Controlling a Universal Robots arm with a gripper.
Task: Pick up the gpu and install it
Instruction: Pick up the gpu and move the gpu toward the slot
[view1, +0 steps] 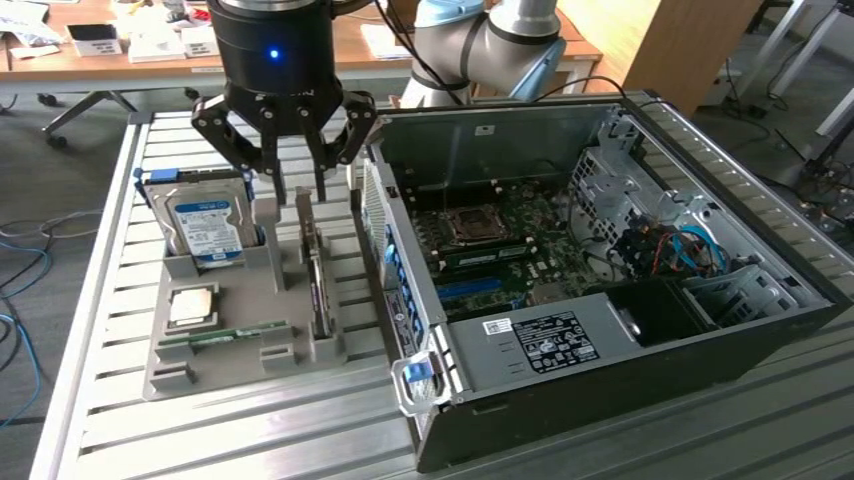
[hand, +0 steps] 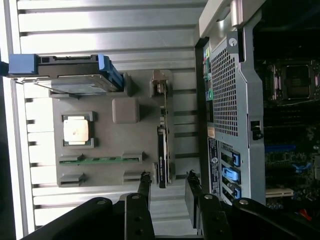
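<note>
Gripper (view1: 300, 178) is positioned over the grey holder tray (view1: 243, 296), at the end of it nearest the arm. Its fingers (hand: 144, 187) are spread apart and nothing is clamped between them.

gpu (view1: 316, 275) is stood on edge in a tray slot, on the side of the tray closest to the PC case (view1: 641, 350). It is not lifted and not installed.

In the wrist view the gpu (hand: 162, 145) is seen edge-on, with its silver bracket at the far end. The near end of the card is lined up between the two visible fingertips of the gripper (hand: 168, 186), and tray or table is visible on either side of the card there. In the exterior view the fingertips are hung just above the card's top edge. Contact cannot be told from that view.

Some of the other tray slots are filled:
- hard drive (view1: 207, 225), upright, blue-white label
- CPU (view1: 194, 305), flat
- RAM stick (view1: 220, 335), on edge

The case is laid open on the slatted table (view1: 267, 430) at the exterior view's right, just beside the tray, with the motherboard (view1: 501, 255) exposed.
</note>
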